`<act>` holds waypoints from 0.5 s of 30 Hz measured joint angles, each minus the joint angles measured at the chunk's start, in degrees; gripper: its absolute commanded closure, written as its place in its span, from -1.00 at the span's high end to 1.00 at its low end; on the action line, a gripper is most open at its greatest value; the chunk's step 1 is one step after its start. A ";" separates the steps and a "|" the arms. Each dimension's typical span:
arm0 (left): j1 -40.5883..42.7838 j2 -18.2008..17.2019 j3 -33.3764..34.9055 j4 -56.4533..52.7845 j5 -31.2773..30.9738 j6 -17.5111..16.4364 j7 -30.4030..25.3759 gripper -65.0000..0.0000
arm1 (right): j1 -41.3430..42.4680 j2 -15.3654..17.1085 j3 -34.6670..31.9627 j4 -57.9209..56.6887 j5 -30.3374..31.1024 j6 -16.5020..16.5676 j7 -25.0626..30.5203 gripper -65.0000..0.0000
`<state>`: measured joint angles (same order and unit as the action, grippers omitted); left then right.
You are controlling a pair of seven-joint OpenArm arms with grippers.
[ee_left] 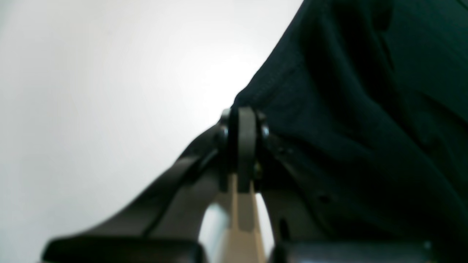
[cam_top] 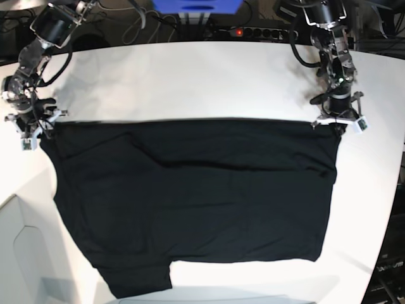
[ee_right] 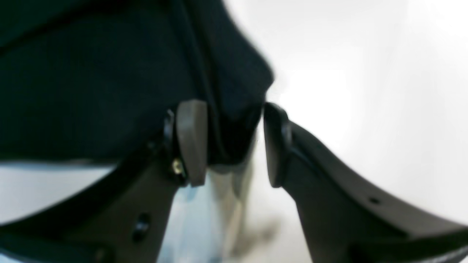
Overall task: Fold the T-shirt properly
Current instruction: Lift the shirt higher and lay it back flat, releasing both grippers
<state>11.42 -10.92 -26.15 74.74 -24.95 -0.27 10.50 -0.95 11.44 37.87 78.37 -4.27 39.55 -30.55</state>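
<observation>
The black T-shirt (cam_top: 190,196) lies spread plain side up on the white table (cam_top: 190,76); no print or tag shows. My left gripper (cam_top: 336,121) is at its far right corner. In the left wrist view the left gripper (ee_left: 245,135) has its fingers pressed together on the hem of the T-shirt (ee_left: 365,128). My right gripper (cam_top: 35,128) is at the far left corner. In the right wrist view the right gripper (ee_right: 234,142) has its fingers apart, with a corner of the T-shirt (ee_right: 91,91) hanging between them.
A sleeve (cam_top: 136,278) sticks out at the near left of the shirt. A power strip (cam_top: 253,31), a blue box (cam_top: 196,7) and cables lie beyond the table's far edge. The table's right edge (cam_top: 386,190) curves close to the shirt.
</observation>
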 measured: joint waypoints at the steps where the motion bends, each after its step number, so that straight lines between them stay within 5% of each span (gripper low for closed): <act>1: 0.00 0.00 0.02 0.00 0.00 0.00 -0.04 -1.00 | 0.13 0.15 -0.02 -0.39 0.02 -0.02 0.02 -0.20; 7: 0.50 0.31 -1.86 0.22 -0.24 -0.90 0.35 -1.00 | 0.48 0.94 -0.15 -4.31 1.86 -0.22 3.06 -0.29; 12: 1.40 0.28 -2.64 0.26 -0.24 -1.05 0.50 -1.00 | 0.79 1.05 -0.50 -4.87 2.60 -0.20 3.19 -0.98; 15: 2.47 0.28 -2.80 1.62 -0.22 -1.05 1.09 -1.00 | 0.76 1.07 -0.52 -4.79 2.60 -0.17 3.10 -1.00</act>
<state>13.89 -10.63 -28.95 76.36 -25.17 -1.32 11.60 -0.19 12.51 37.34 73.58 -1.67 39.38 -27.44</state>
